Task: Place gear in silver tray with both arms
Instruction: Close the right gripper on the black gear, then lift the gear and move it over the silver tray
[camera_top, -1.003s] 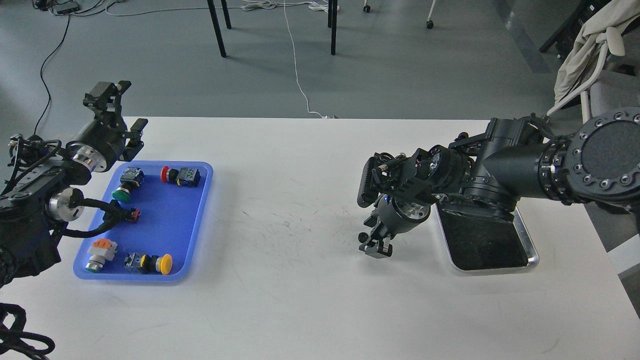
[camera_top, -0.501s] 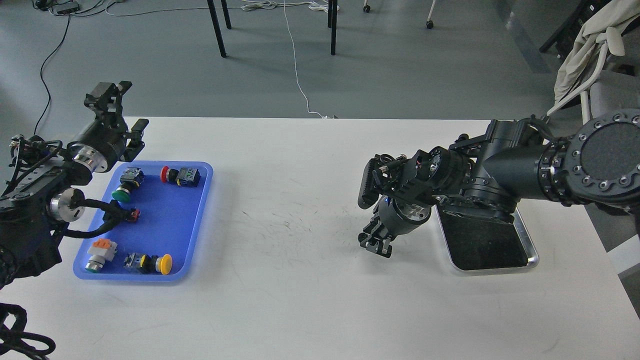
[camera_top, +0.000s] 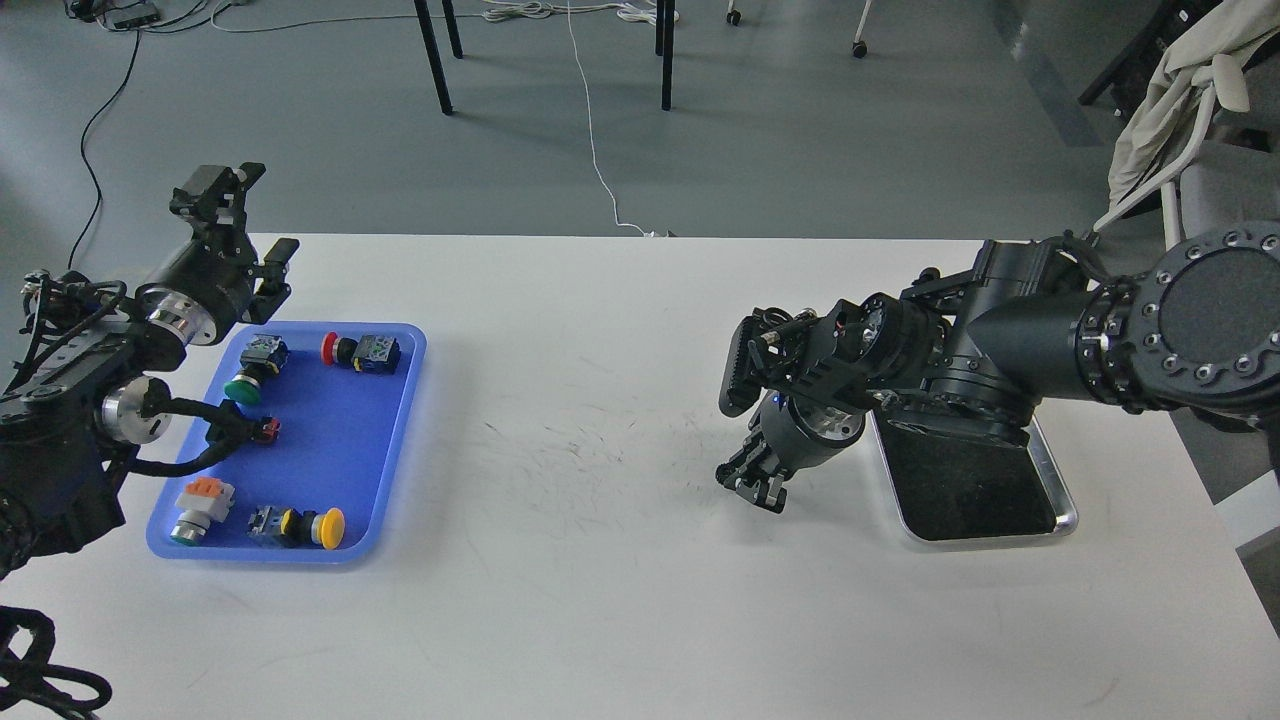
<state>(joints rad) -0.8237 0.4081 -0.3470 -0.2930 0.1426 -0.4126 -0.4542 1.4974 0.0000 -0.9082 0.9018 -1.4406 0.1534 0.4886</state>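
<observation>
Right gripper (camera_top: 752, 480) is seen low over the white table (camera_top: 600, 600), just left of the silver tray (camera_top: 1062, 500), fingers pointing down-left. It's small and dark in the head view; fingers can't be told apart, so whether apart or together cannot be told. Nothing can be made out betw. them. Right arm (camera_top: 1010, 340) is stretched in from the right edge, its wrist and forearm covering the tray's far end.

Silver tray is set on the table's right side, near the right edge, long axis running front to back. Only the near half is visible: raised shiny rim, rounded corners, dark mirror-like bottom. No part is seen lying on the visible portion.

Left gripper (camera_top: 238, 215) is held raised at the table's far-left corner, just beyond the blue tray (camera_top: 395, 440), pointing up and away. Fingers (camera_top: 215, 185) are seen spread apart, w/ nothing betw. them. Left arm (camera_top: 70, 400) comes in from the left edge, black cables looping over the blue tray's left rim.

Blue tray sits on the table's left side, well apart from the silver tray. Pushbutton parts are scattered in it: green-capped (camera_top: 245, 385) and red-capped (camera_top: 345, 350) at the far end, a small red-black piece (camera_top: 266, 430) mid-left, orange-and-white one (camera_top: 198, 505) and yellow-capped one (camera_top: 310, 527) at the near end.
</observation>
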